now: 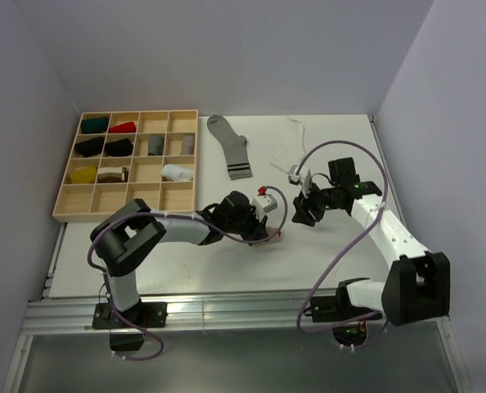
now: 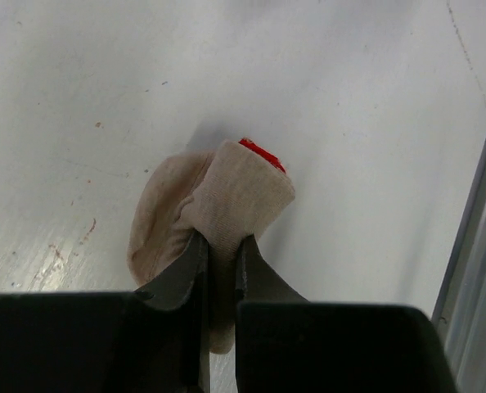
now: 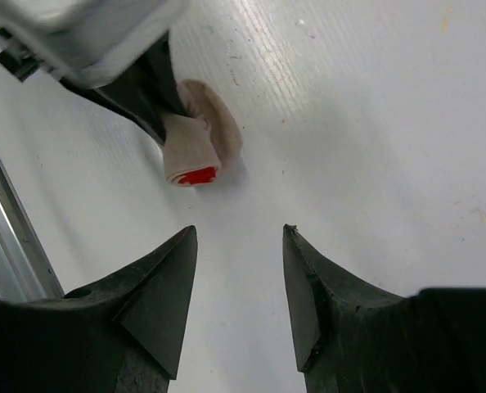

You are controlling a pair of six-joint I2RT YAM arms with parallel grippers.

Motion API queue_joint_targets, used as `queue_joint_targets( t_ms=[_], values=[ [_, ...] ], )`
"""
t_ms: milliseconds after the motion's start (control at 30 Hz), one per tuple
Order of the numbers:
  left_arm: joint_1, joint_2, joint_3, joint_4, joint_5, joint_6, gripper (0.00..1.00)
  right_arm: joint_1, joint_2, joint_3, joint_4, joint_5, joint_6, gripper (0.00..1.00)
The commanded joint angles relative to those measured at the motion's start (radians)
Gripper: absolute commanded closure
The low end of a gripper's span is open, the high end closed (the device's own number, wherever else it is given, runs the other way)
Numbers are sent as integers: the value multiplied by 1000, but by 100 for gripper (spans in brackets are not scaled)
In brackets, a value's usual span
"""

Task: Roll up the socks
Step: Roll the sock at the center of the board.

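In the left wrist view, a rolled beige sock (image 2: 227, 196) with a red end lies on the white table, and my left gripper (image 2: 221, 241) is shut on its fold. The right wrist view shows the same beige roll (image 3: 195, 147) held by the left gripper's dark fingers (image 3: 149, 90). My right gripper (image 3: 239, 231) stands open a short way in front of it, holding nothing. From above, the left gripper (image 1: 267, 232) and right gripper (image 1: 302, 214) sit near mid-table. A grey sock with dark stripes (image 1: 231, 147) and a white sock (image 1: 290, 146) lie flat farther back.
A wooden compartment tray (image 1: 63, 209) holding several rolled socks stands at the back left. An aluminium rail (image 1: 227, 307) runs along the table's near edge, close to the left gripper. Walls enclose the table on three sides.
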Motion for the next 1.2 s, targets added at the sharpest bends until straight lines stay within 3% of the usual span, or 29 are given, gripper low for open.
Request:
queue_joint_targets(
  t_ms=[0,267,467,900,1167],
  values=[
    [14,101,-2,-225,81,-29,100,2,-112,-63,90,-54,-48,46],
    [50,154,52,-288,210,-59,100,60,-246,-189,156,9,-120,42],
    [60,186,81,-319,242,-58,100,278,-301,-331,297,178,-94,39],
    [70,259,116,-365,336,-58,100,380,-193,-402,492,296,-103,37],
    [74,287,130,-377,382,-58,100,450,-130,-413,512,372,-122,37]
  ],
)
